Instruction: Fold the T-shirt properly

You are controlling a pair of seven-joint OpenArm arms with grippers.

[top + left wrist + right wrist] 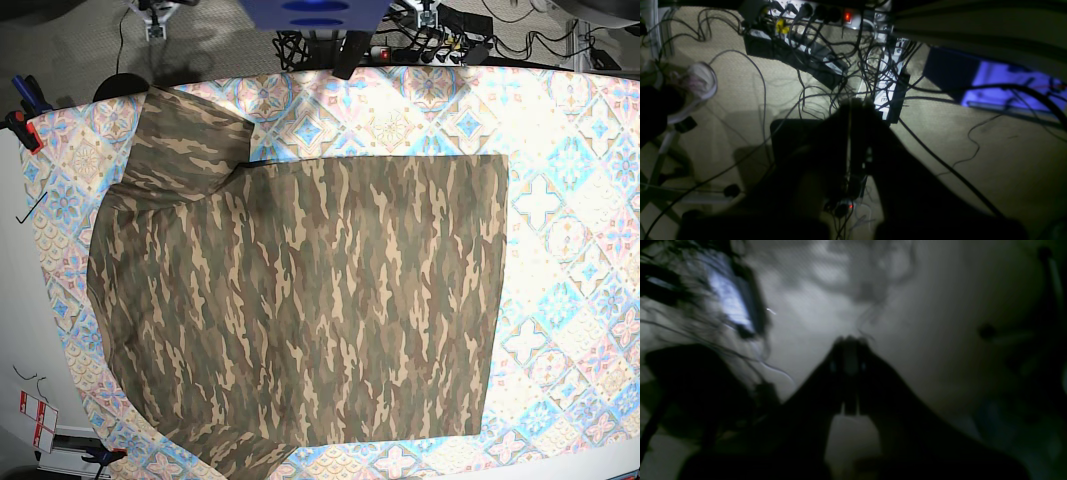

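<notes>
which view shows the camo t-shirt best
The base view: the T-shirt lies spread flat on the patterned tablecloth, almost fully visible. Neither wrist view shows it; both look at floor and cables, the right one blurred.

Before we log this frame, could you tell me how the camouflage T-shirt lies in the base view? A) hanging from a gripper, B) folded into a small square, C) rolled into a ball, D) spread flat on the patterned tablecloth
D: the T-shirt lies spread flat on the tablecloth, one sleeve toward the upper left, with neither gripper touching it.
</notes>
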